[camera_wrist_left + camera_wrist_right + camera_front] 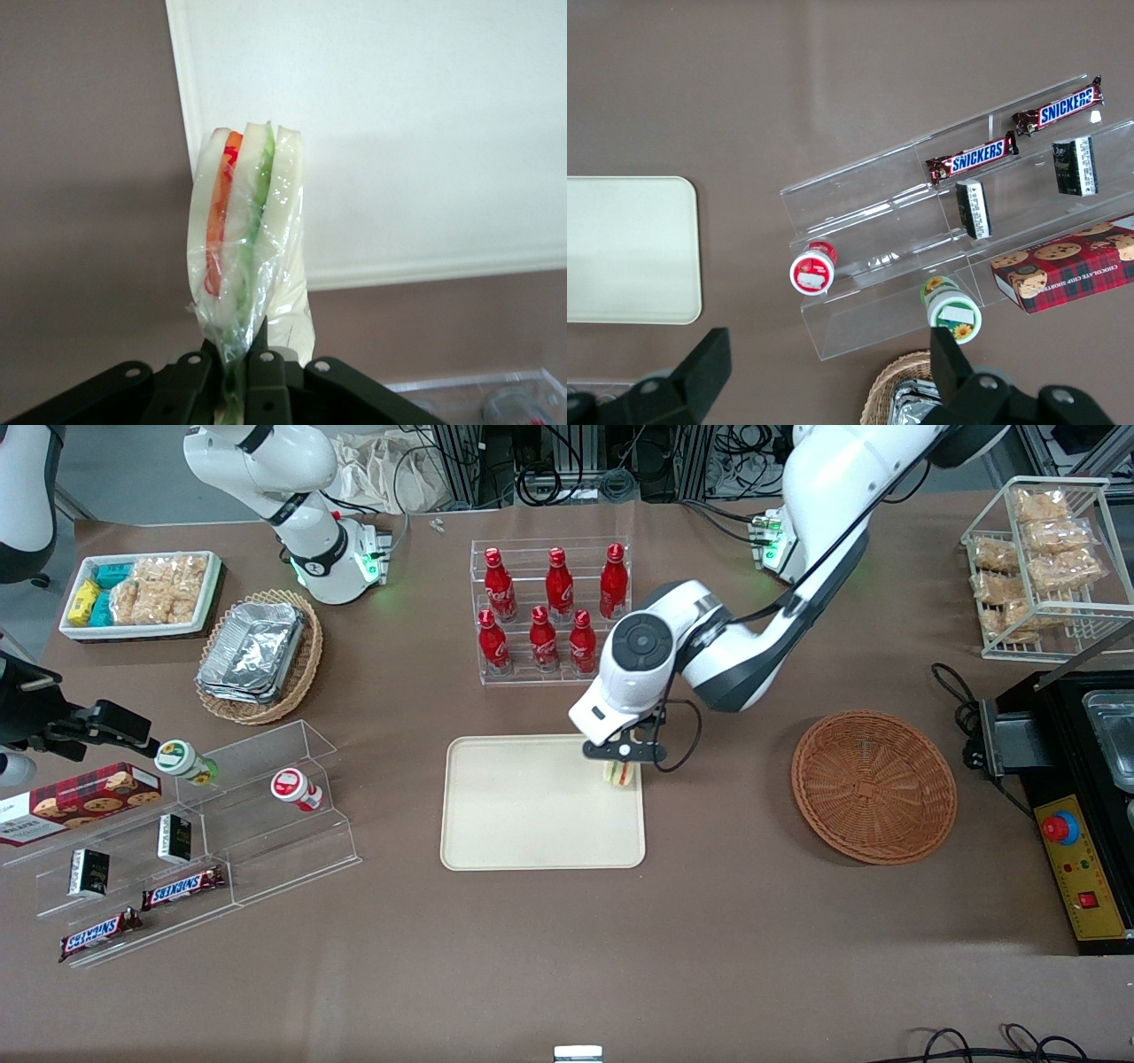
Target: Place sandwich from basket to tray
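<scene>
Over the tray's [532, 815] edge nearest the basket [873, 785], at frame centre, the gripper [623, 763] is pinching the sandwich [621, 773] by its wrap, wedge hanging straight below the fingers, tray directly beneath.

A robot lab dressed as a small shop is shown. Snacks are displayed on a brown bench [532, 957]: cola bottles [549, 611] on a clear rack, chocolate bars [182, 887] on acrylic steps. Cables [567, 469] and an emergency-stop box [1076, 868] are seen at the edges.
</scene>
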You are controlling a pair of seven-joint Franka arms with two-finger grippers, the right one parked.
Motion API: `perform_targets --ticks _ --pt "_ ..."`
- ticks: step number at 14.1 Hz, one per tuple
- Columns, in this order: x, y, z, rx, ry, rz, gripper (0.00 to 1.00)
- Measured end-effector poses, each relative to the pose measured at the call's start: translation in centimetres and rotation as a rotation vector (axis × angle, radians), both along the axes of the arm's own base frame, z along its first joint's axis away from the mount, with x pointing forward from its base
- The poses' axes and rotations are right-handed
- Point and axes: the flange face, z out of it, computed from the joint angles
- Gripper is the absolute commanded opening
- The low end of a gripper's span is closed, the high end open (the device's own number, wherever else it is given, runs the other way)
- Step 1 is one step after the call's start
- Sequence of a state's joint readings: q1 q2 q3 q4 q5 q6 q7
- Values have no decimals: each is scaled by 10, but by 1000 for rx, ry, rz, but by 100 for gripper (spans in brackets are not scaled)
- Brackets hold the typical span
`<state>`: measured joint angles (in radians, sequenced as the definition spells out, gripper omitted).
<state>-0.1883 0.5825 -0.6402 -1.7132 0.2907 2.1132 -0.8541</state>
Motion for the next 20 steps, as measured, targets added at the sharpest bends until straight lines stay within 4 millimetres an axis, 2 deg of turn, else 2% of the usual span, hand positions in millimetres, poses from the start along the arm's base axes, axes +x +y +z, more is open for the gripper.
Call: perform_targets --ticks 3,4,5,6,7,8,13,15,16,17,19,20 --pt "14 -4 -32 36 -20 20 19" --pt "17 -4 -36 38 -21 22 27" --pt "18 -4 -38 38 -20 23 29" --pt "18 -5 -39 38 -19 24 48" --pt "18 -5 -40 33 -21 28 84" --pt "20 -6 -40 19 -29 31 100" --pt "33 1 -39 -1 -52 62 100" --pt "40 4 -27 3 -64 75 100" --pt "44 9 -12 30 -66 83 100" --pt "47 16 12 60 -68 102 100" --pt "50 37 75 95 -64 161 100" --pt "52 54 106 112 -69 188 100"
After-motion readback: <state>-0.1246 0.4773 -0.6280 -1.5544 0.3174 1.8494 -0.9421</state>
